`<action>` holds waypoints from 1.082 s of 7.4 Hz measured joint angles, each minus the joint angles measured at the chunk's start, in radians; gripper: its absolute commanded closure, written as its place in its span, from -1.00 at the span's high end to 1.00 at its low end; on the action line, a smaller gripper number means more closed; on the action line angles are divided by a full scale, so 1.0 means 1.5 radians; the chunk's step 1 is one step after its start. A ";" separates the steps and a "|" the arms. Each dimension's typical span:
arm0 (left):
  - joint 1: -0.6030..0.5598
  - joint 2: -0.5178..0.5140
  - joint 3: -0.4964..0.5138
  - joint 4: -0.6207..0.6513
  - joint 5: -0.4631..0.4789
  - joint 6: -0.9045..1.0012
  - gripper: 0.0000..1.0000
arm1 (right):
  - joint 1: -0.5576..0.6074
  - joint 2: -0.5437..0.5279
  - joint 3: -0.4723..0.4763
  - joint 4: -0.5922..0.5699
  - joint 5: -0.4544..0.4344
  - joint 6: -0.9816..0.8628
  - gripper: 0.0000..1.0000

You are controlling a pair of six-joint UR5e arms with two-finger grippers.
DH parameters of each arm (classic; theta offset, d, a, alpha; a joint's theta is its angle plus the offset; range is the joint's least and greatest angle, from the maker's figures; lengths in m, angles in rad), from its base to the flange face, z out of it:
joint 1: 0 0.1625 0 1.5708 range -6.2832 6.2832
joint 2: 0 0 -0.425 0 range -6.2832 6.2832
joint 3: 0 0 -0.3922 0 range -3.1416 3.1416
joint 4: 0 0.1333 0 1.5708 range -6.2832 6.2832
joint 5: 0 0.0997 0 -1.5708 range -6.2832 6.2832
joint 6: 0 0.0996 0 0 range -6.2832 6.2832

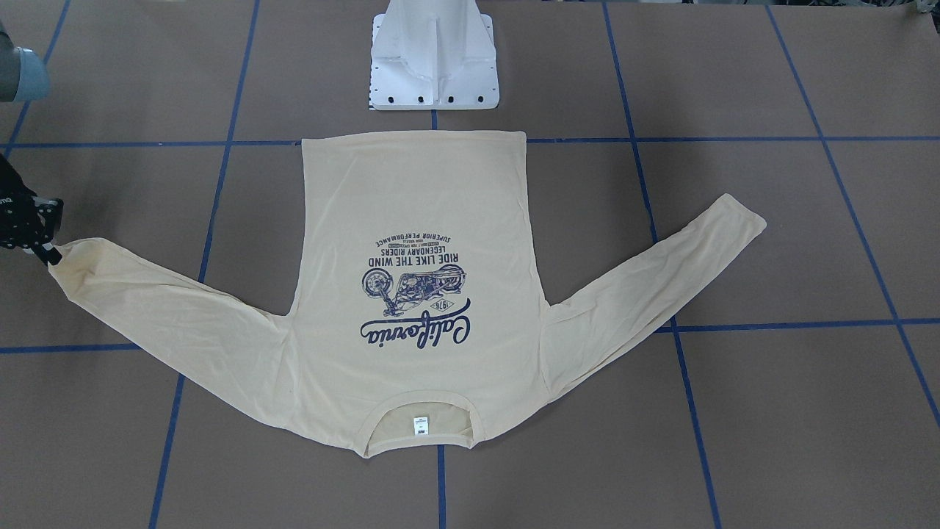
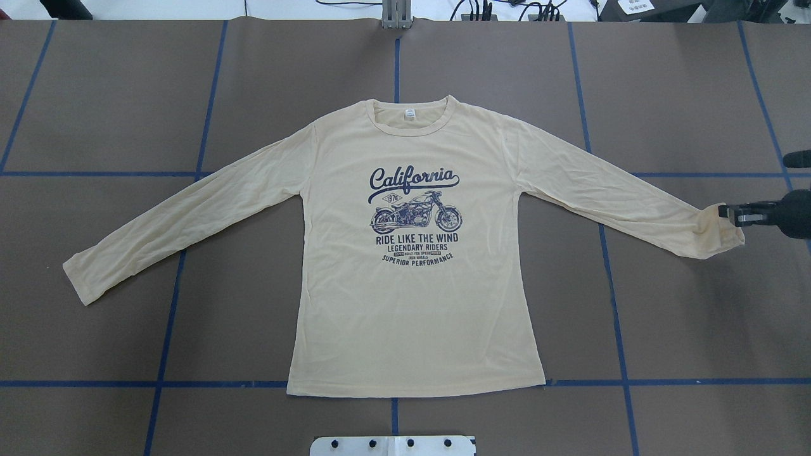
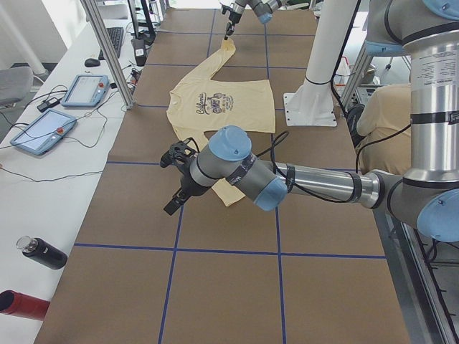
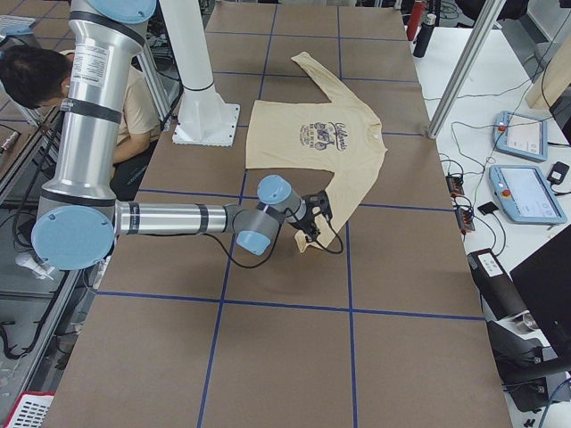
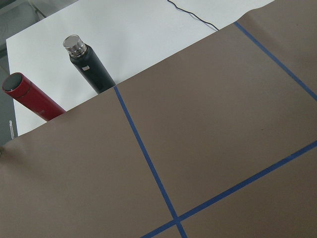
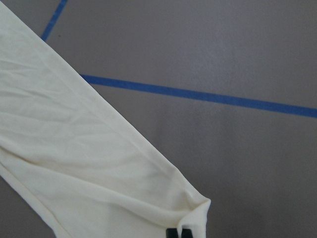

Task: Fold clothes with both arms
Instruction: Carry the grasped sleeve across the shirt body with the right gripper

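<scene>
Your right hand [image 2: 730, 214] is clenched on one cuff [image 6: 190, 213] of the T-shirt [image 2: 412, 285], which lies flat on the worktop [image 2: 127, 95] beyond its fingertips. Your left hand [image 3: 176, 197]: fully open.

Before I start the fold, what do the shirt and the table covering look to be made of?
The shirt looks like thin, soft, matte knit jersey: it puckers where the right end effector pinches its cuff, and the neckband looks ribbed. The table covering looks like matte brown paper or thin card, marked with blue tape; I cannot tell which.
</scene>
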State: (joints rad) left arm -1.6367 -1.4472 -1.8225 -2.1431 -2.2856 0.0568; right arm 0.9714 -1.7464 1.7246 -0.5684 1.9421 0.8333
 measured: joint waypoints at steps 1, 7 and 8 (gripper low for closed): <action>0.000 0.000 0.000 0.000 0.000 0.000 1.00 | 0.012 0.042 0.059 -0.096 0.005 0.004 -1.00; 0.000 0.000 0.002 0.000 0.000 0.000 1.00 | -0.171 0.549 0.043 -0.524 -0.289 0.215 -1.00; 0.000 -0.001 0.004 0.000 0.000 0.000 1.00 | -0.205 0.606 0.006 -0.539 -0.338 0.236 -1.00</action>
State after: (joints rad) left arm -1.6368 -1.4480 -1.8173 -2.1430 -2.2856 0.0568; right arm 0.6645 -0.8370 1.7332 -1.3767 1.4357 1.1875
